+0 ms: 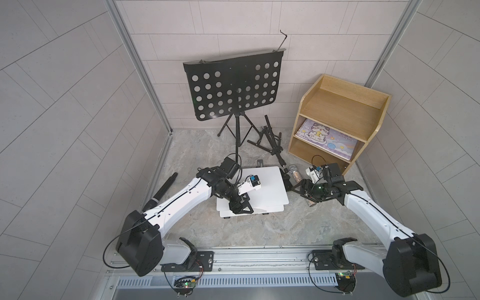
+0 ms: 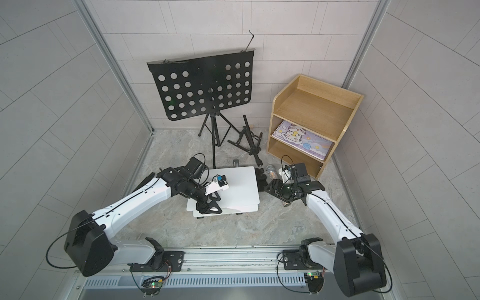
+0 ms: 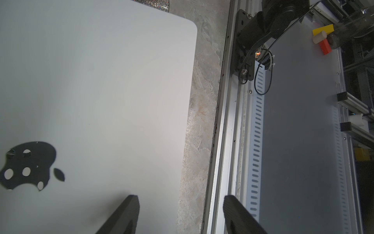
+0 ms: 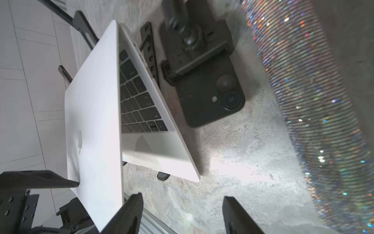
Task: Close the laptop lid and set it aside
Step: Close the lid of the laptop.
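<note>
The slim silver rectangular laptop [image 4: 162, 156] is sitting in the middle of the grey marble tabletop [image 1: 259, 233]. Its flat matte silver lid [image 1: 265, 187], marked with an apple logo, is hanging partly lowered, leaving a wedge-shaped gap over the black keys [image 4: 139, 105]. The left tool [image 3: 180, 199] is hovering at the lid's front edge with its jaws standing well apart and gripping nothing; one finger is lying over the lid, the other past the edge. In the right wrist view one of its fingertips [image 4: 68, 183] is appearing to touch the lid's outer face. The right tool [image 4: 183, 197] is hovering just beside the laptop's right edge, its jaws likewise spread and empty. A black smartphone [image 4: 210, 101] in a clamp and a glittery cylinder [image 4: 313, 101] are lying right of the laptop. A pastel cat notebook [image 1: 324, 137] is resting inside a wooden shelf unit [image 1: 345, 104] at the back right.
</note>
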You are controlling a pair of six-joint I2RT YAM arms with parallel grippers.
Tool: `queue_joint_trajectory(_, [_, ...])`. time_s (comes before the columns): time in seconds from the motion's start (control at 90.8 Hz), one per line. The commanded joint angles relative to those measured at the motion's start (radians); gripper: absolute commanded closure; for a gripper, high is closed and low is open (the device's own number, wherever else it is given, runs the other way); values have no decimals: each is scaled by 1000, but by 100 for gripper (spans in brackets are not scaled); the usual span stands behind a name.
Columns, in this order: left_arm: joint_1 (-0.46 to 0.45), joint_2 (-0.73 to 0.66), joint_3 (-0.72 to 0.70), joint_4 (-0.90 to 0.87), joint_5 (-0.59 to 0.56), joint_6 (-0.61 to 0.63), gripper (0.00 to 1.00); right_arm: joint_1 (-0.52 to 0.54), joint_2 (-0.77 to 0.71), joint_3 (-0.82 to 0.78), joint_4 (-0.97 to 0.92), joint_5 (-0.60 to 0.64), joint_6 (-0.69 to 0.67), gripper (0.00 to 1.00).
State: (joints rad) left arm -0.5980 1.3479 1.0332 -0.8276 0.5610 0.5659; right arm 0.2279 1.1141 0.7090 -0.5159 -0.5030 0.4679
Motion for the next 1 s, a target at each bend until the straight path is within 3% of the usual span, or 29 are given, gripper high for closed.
queue_joint_trajectory(0.0, [13,17,-31,-17,33,-33,30,-3,-94,-24,-30,-69,-21,37])
queue_joint_trajectory(0.187, [21,9,-46,-15,19,-31,30,45,-148,-76,209,-351,115,45])
queue_joint_trajectory(0.308, [24,5,-49,-9,10,-35,30,136,-127,-107,339,-422,188,56])
queue_joint_trajectory(0.429, [24,-2,-57,5,11,-46,30,199,-67,-105,361,-422,203,77])
queue_joint_trajectory(0.506, [25,-5,-63,14,11,-52,30,226,3,-92,353,-401,202,82])
queue_joint_trajectory(0.837, [32,-81,-39,72,-6,-143,28,280,294,91,144,-204,114,84])
queue_joint_trajectory(0.991, [54,-194,-20,133,-153,-305,16,280,389,115,112,-156,90,84])
